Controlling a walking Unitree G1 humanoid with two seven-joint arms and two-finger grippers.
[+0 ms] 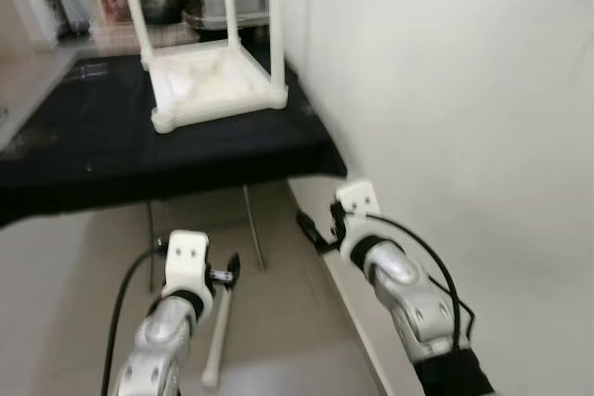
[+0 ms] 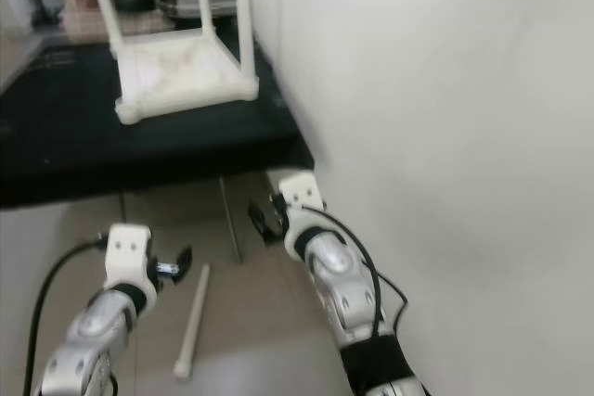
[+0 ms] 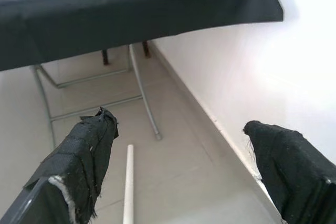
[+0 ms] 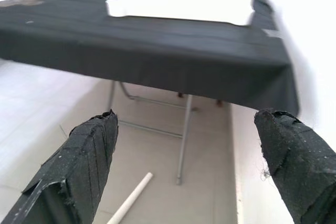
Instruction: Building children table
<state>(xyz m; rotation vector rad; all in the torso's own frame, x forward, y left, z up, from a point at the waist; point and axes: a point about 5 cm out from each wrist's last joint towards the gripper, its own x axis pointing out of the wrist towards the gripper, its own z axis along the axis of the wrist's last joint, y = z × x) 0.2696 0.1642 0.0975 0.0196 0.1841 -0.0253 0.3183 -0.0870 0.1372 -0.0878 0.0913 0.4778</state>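
Black work table: folding metal legs, set against the wall. White children's table: upside down on the work table, legs up, one corner apparently unfilled. Loose white leg: on the floor before the work table. Left gripper, right gripper: both wide open, empty, in front of the work table's edge. Risk: the round leg likely rolls if nudged.

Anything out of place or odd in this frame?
Yes: one white table leg lies loose on the floor, below the black-covered table, while the upturned white children's table sits on top.
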